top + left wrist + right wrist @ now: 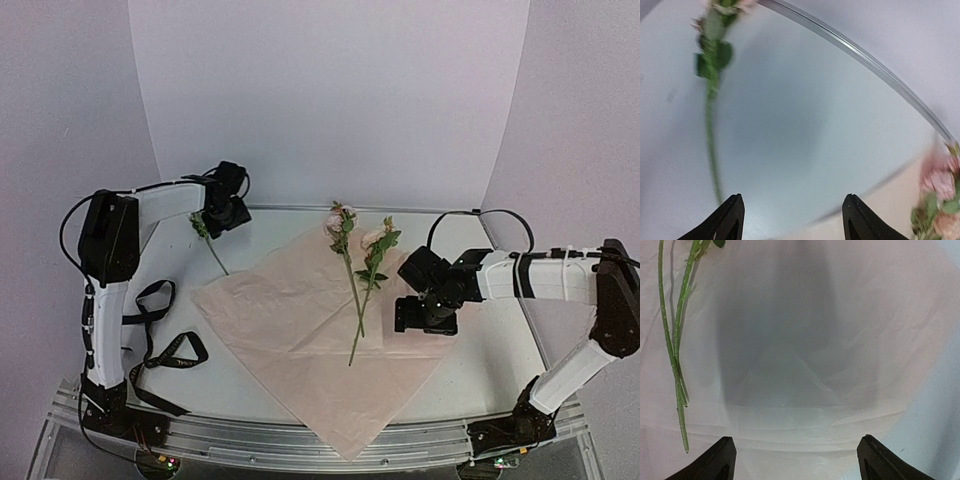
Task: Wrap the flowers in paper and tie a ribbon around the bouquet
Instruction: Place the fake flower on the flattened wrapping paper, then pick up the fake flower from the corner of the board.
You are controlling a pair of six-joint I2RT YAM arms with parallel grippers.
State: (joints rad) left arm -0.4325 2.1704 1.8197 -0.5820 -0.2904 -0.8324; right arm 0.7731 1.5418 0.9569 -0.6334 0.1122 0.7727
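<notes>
Two flowers (pixel 358 275) lying on the pink paper (pixel 290 320), third flower (pixel 208 240) on bare table (pixel 480 350) far left, left gripper (pixel 795 220) by it, fingers (pixel 732 220) apart, right gripper (pixel 795 460) over paper's right side, fingers apart, ribbon (pixel 148 325) near left.

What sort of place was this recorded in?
Most likely a lab robot workcell, not a florist's: a white table on an aluminium frame, plain flat pale walls closing it in on three sides, a left arm and right arm bolted at its near edge.

left end effector (pixel 792 212) and right end effector (pixel 796 457), jaws apart
</notes>
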